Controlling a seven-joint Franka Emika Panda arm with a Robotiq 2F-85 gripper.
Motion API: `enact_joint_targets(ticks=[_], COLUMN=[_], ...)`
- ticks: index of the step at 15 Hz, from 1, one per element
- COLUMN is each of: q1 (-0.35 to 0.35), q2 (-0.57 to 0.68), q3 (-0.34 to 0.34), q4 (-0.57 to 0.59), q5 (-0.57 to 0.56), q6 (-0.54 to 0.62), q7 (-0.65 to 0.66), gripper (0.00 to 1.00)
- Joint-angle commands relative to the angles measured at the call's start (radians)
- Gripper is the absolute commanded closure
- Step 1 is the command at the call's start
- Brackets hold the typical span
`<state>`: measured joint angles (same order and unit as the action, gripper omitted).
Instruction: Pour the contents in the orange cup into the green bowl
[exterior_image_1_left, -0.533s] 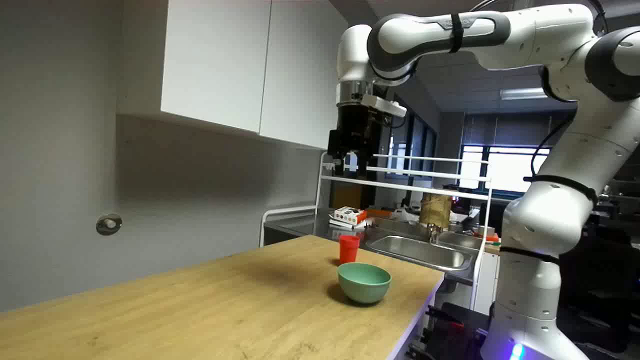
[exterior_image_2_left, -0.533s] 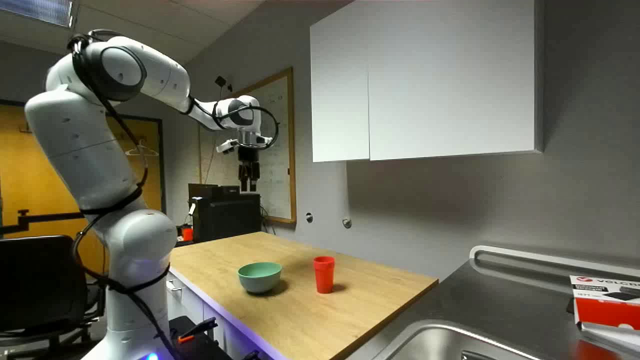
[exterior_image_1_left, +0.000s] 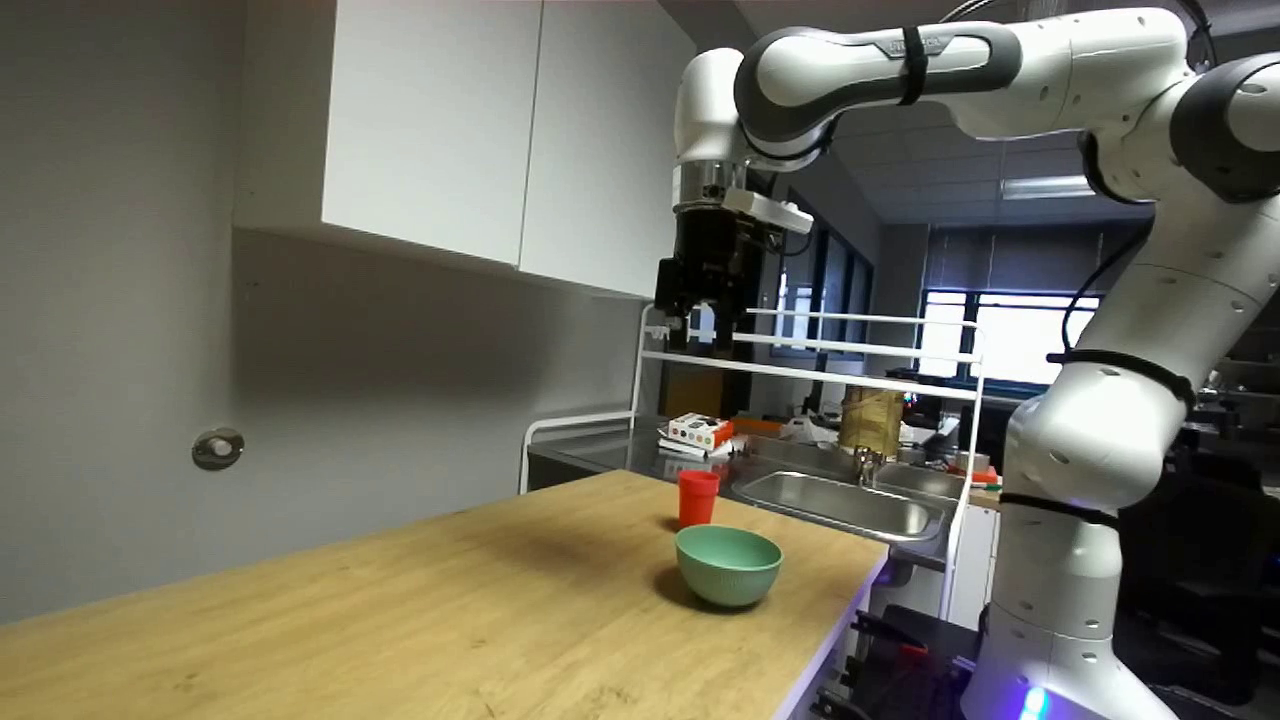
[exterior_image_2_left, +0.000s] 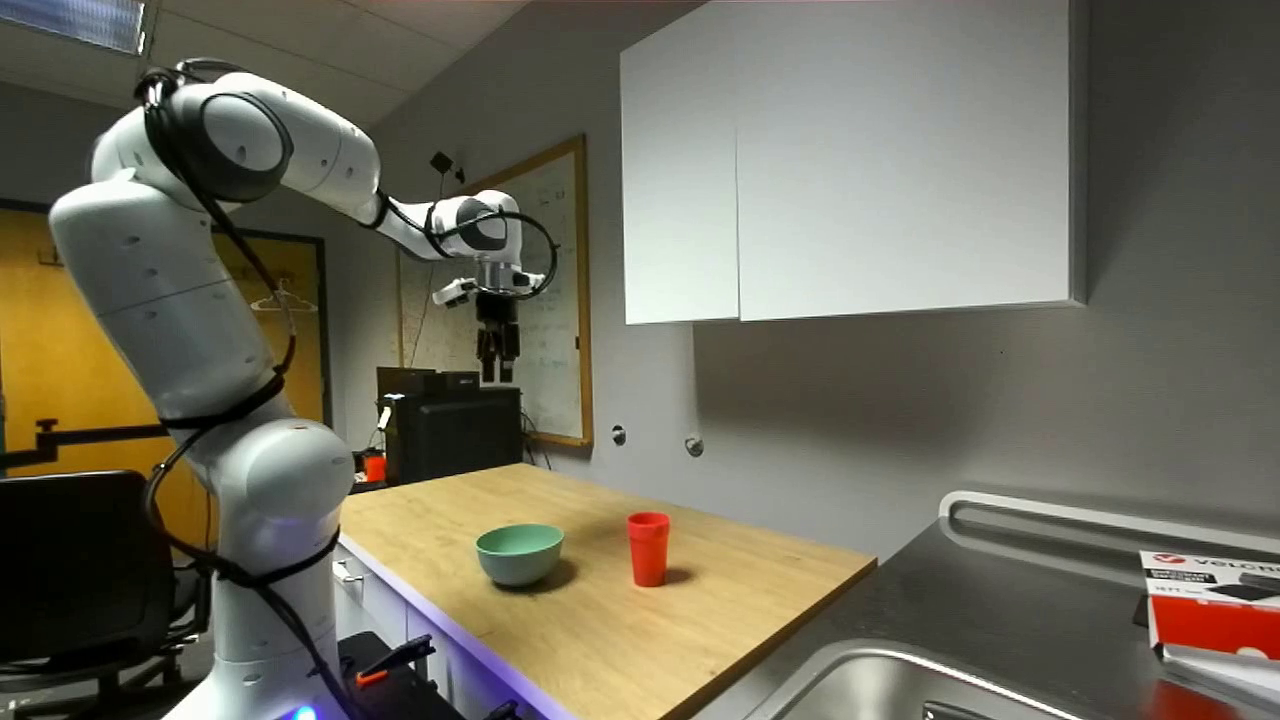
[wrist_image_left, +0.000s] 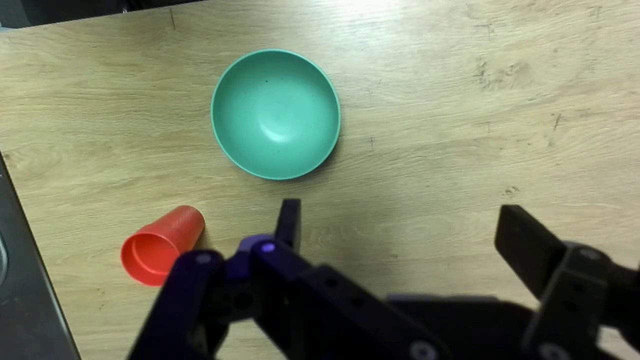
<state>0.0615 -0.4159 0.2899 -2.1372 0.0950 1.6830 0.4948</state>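
Observation:
The orange cup, small and red-orange, stands upright on the wooden table in both exterior views (exterior_image_1_left: 697, 498) (exterior_image_2_left: 649, 550). It also shows at the lower left of the wrist view (wrist_image_left: 187, 225); I cannot make out any contents in it. The green bowl (exterior_image_1_left: 729, 567) (exterior_image_2_left: 520, 556) stands upright beside the cup, apart from it. In the wrist view the bowl (wrist_image_left: 276, 114) lies at the upper middle, with only tiny dark specks inside. My gripper (exterior_image_1_left: 700, 345) (exterior_image_2_left: 497, 378) points down high above the table. Its fingers (wrist_image_left: 399, 215) are wide apart with nothing between them.
The wooden table (exterior_image_1_left: 420, 620) ends at a wall. A white wall cabinet (exterior_image_2_left: 850, 160) hangs above it. A metal sink (exterior_image_1_left: 845, 505) and a dark counter adjoin the table's end. A red and white box (exterior_image_2_left: 1215, 600) lies on the counter. A white rack (exterior_image_1_left: 810, 368) stands behind.

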Motion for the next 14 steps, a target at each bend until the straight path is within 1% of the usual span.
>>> enact_joint_targets(ticks=[1, 4, 7, 10, 14], q1=[0.015, 0.004, -0.009, -0.029, -0.064], q2=[0.002, 0.022, 0.047, 0.084, 0.144], q3=[-0.012, -0.022, -0.054, -0.112, -0.212], q4=[0.002, 0.005, 0.006, 0.007, 0.003], q5=[-0.005, -0.023, -0.031, -0.024, -0.003], q6=[-0.001, 0.009, 0.036, 0.071, 0.117], q7=[0.005, -0.002, -0.022, -0.069, -0.18], gripper=[0.0, 0.0, 0.0, 0.0, 0.0])
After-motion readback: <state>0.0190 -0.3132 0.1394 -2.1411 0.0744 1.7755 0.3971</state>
